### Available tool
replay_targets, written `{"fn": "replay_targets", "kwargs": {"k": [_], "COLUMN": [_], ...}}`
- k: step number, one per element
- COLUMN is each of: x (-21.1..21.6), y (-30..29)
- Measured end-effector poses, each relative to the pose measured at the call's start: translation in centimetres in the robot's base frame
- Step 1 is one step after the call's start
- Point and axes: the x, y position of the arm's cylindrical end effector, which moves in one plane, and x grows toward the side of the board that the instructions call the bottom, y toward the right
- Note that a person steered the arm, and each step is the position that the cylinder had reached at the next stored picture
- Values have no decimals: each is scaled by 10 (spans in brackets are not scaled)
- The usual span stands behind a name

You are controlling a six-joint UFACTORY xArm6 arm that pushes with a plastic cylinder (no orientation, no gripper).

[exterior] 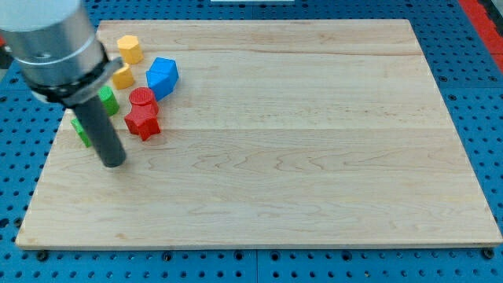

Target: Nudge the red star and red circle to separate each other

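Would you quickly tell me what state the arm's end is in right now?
No gripper here: only a rod. My tip rests on the board, holding nothing, to the view's lower left of the red star, not touching it.

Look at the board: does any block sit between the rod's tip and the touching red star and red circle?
No. My tip sits to the view's lower left of the red star, with only bare wood between them. The red circle touches the star's top side. Green blocks lie behind the rod, off that path.
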Motion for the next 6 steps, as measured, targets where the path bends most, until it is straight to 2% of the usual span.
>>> {"fn": "replay_targets", "kwargs": {"k": [2, 4, 5, 6], "x": [-71, -89, -88, -110], "y": [3, 88, 76, 45]}}
